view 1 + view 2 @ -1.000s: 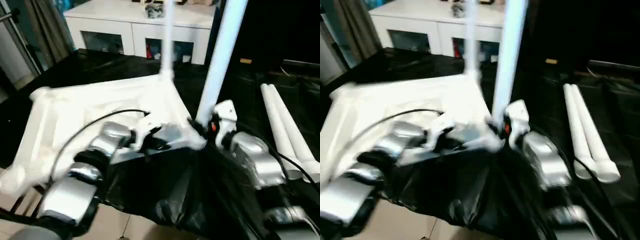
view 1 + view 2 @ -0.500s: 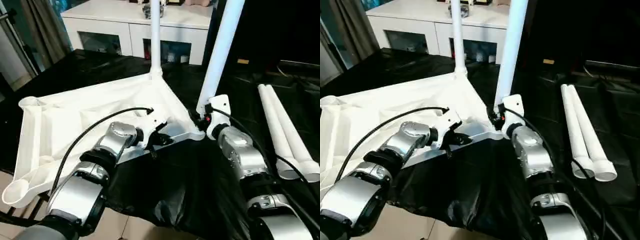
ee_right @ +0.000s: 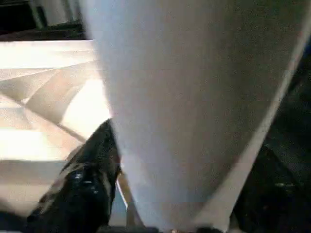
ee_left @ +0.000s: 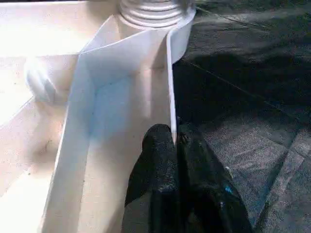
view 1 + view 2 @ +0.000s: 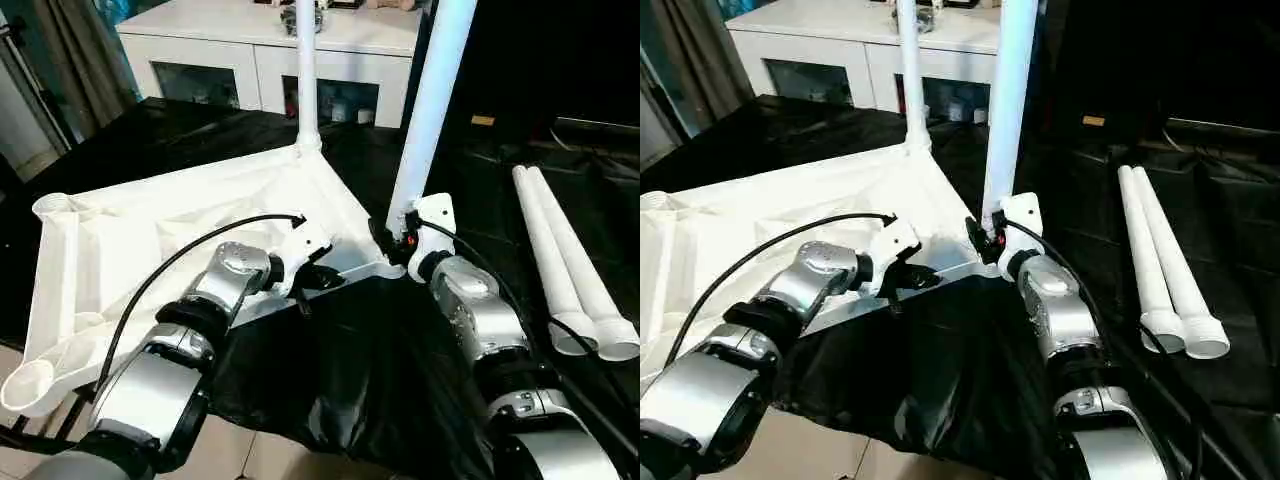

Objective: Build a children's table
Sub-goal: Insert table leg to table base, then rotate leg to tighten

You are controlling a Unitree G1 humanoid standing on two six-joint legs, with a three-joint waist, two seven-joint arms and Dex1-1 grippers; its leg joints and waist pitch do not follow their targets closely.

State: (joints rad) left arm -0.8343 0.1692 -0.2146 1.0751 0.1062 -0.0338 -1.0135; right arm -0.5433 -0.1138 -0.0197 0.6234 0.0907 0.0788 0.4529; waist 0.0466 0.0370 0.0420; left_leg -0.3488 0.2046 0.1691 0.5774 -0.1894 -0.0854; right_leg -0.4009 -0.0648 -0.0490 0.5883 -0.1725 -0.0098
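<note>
The white tabletop (image 5: 170, 215) lies underside up on a black-covered surface, ribs showing. One white leg (image 5: 306, 70) stands in its far corner socket. A second leg (image 5: 430, 100) rises from the near right corner, where my right gripper (image 5: 393, 240) is shut on its lower end; the right wrist view shows one black finger (image 3: 87, 179) against the tube. My left gripper (image 4: 174, 135) is shut on the tabletop's thin near rim (image 4: 170, 87), just left of that corner. Two loose legs (image 5: 560, 260) lie side by side at the right.
A white glass-doored cabinet (image 5: 250, 50) stands behind the work surface. Black sheeting (image 5: 350, 370) hangs over the near edge, with tiled floor (image 5: 270, 460) below. The tabletop's near left corner socket overhangs that edge. Curtains (image 5: 70, 50) hang at the back left.
The head view has shifted and steadied. The tabletop's near right corner and the held leg have drawn slightly together; both grips stay as they were.
</note>
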